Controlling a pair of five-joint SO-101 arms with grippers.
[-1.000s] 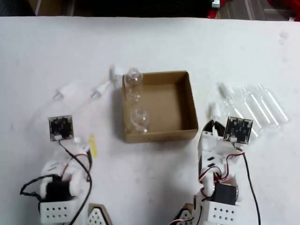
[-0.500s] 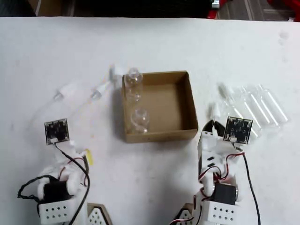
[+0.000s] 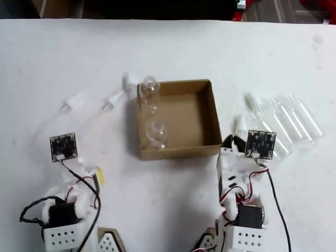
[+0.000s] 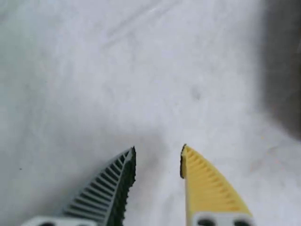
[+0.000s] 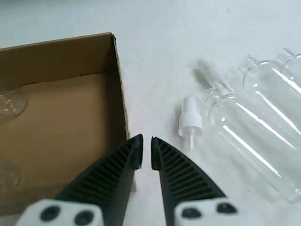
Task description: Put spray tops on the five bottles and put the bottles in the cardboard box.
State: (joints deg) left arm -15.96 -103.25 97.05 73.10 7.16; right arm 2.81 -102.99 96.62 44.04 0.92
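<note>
Bottles (image 3: 156,132): two stand in the box (image 3: 181,151), three lie untopped on the table (image 3: 173,47) beside it, spray tops (image 3: 111,101) loose nearby; left gripper (image 4: 157,162) partly open, right gripper (image 5: 146,153) nearly closed, both empty.

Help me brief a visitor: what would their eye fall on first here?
The brown cardboard box mid-table stands out, with two upright bottles of clear plastic along one wall. Right of it in the high view, loose bottles lie in a row; left of it lie white spray tops.
</note>
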